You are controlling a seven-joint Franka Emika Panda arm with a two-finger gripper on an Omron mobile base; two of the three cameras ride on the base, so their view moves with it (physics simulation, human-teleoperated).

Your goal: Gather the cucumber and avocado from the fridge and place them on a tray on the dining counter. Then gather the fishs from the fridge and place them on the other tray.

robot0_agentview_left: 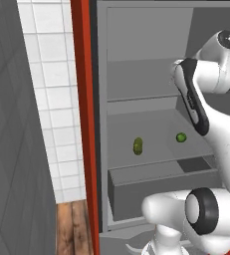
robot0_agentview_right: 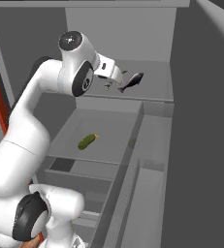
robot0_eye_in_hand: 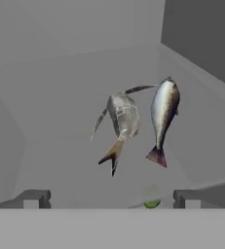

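Two silvery fish [robot0_eye_in_hand: 123, 116] [robot0_eye_in_hand: 163, 109] lie side by side on the fridge's upper shelf [robot0_eye_in_hand: 60, 97], just ahead of my open gripper [robot0_eye_in_hand: 111, 199], which holds nothing. In the right base view the gripper [robot0_agentview_right: 115, 80] reaches into the upper shelf, close to a dark fish [robot0_agentview_right: 133, 80]. On the shelf below, the green cucumber [robot0_agentview_left: 138, 145] [robot0_agentview_right: 88, 141] lies near the middle. The round avocado [robot0_agentview_left: 181, 137] sits to its right, and a bit of it shows green [robot0_eye_in_hand: 152, 203] at the shelf's front edge. The trays and the dining counter are out of view.
A red panel stands on the left, beside a white tiled wall [robot0_agentview_left: 47, 99]. A grey drawer [robot0_agentview_left: 156, 187] sits under the lower shelf. The fridge's right wall [robot0_agentview_right: 200, 121] closes in that side. My arm's elbow [robot0_agentview_left: 193, 94] hangs in front of the shelves.
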